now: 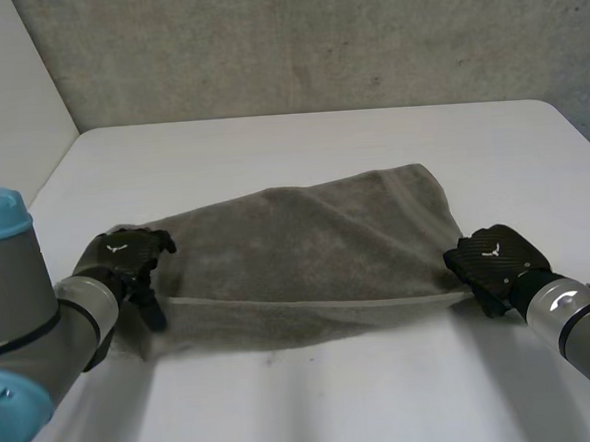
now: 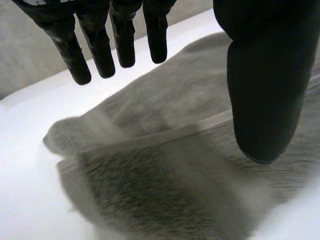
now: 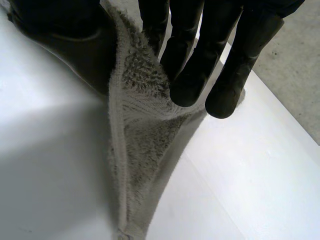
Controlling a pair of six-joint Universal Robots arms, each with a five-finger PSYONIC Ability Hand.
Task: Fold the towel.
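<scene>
Grey terry towel (image 1: 306,242) lies doubled mid-frame on the white desk (image 1: 311,150); left hand (image 1: 127,255), fingers apart, over its left end; right hand (image 1: 495,255) clamped on its right corner

White table (image 1: 310,145) before grey concrete wall (image 1: 314,39)

- Towel (image 1: 307,250) lies across the bench (image 1: 301,150) middle.
- Left hand (image 1: 127,256) sits over its left end.
- Right hand (image 1: 493,259) at its right corner.
- Wall (image 1: 314,39) behind the bench.
</scene>
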